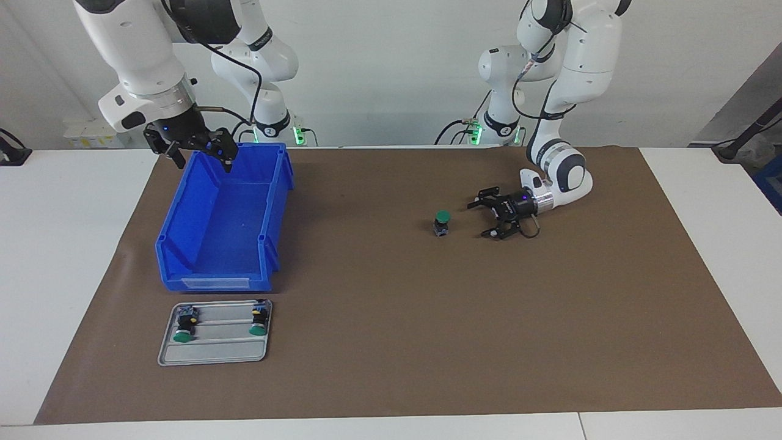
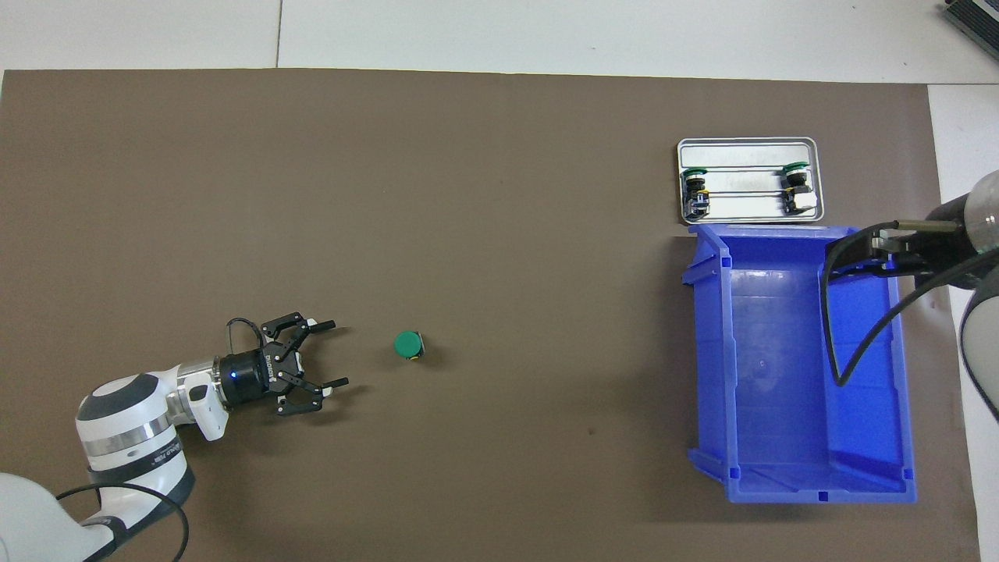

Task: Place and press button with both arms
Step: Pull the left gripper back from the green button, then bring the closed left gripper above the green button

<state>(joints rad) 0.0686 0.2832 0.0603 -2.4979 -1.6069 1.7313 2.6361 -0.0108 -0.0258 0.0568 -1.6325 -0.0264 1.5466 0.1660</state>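
Observation:
The button (image 1: pixel 442 223) (image 2: pixel 408 344) stands upright on the brown mat, green cap up on a short dark body. My left gripper (image 1: pixel 477 220) (image 2: pixel 337 353) lies low and level just above the mat, beside the button toward the left arm's end of the table. It points at the button across a short gap, open, with nothing between its fingers. My right gripper (image 1: pixel 203 162) (image 2: pixel 835 261) hangs open and empty over the blue bin (image 1: pixel 269 201) (image 2: pixel 706 351).
The blue bin shows nothing inside. A small metal tray (image 1: pixel 214 354) (image 2: pixel 748 148) lies just farther from the robots than the bin. Two green-capped buttons (image 1: pixel 183 325) (image 1: pixel 259 319) lie on their sides in it. White tabletop borders the mat.

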